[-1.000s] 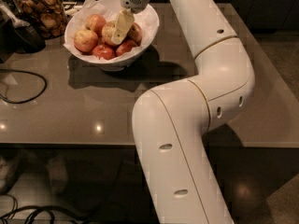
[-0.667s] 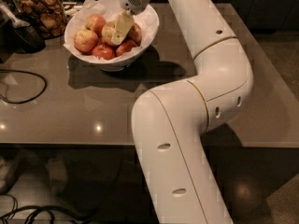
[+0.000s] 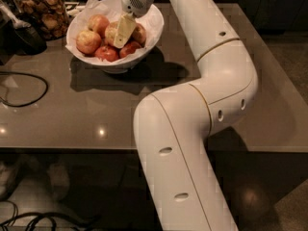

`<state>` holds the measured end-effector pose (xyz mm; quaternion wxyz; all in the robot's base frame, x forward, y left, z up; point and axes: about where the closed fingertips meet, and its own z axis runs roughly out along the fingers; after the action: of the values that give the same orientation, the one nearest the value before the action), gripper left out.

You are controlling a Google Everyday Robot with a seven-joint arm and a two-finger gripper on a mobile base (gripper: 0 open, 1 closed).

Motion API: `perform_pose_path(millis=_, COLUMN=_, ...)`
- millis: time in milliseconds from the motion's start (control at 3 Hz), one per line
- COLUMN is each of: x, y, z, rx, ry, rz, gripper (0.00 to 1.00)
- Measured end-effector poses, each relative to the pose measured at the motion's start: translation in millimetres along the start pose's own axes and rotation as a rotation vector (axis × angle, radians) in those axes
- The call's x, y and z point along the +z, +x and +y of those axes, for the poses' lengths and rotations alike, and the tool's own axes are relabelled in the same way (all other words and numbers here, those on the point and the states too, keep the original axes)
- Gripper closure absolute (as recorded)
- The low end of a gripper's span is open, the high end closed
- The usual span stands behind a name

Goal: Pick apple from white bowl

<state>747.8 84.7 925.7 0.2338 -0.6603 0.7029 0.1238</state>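
The apple (image 3: 110, 33), the palest of the lot, lies near the middle of the white bowl (image 3: 122, 64), bedded among the others on crumpled white paper (image 3: 98, 5). Only its left flank shows. The rest is hidden behind the tool (image 3: 123, 32), which reaches down from above and stands close against the apple's right side. Whether the tool is released or already clenched on the apple I cannot tell, since the place where they meet is hidden.

I judge the apple firm and fairly heavy for its size. Its smooth, waxy skin could slip under a light pinch, and it would bruise under a hard one. The surest hold would be from above, across its widest part, with the squeeze running through the centre so it does not squirt out sideways.

Neighbours crowd it. A blushed apple (image 3: 88, 41) sits to the left, another apple (image 3: 99, 23) lies behind, and two deep-red apples (image 3: 107, 53) lie in front. They leave little room, so a lift may nudge them, and the paper beneath may give a little.

The bowl stands on the desk (image 3: 72, 114) toward its far left part. A glass jar (image 3: 41, 8) of brown snacks is near it at the back left. A black cable (image 3: 29, 93) loops on the desk at the left edge. The white arm (image 3: 211, 81) rises from the foreground, bends at the right and reaches back to the bowl.
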Motion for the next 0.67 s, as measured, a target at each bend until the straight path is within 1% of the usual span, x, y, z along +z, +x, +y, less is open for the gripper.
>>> perform_pose_path(millis=333, x=5.4, y=-1.2, z=0.8, rx=-0.005, ry=-0.01, rz=0.001, gripper=0.32)
perform_pose_path(millis=667, x=8.5, y=-1.4, z=0.6, rx=-0.006, ry=-0.012, rz=0.005, gripper=0.29)
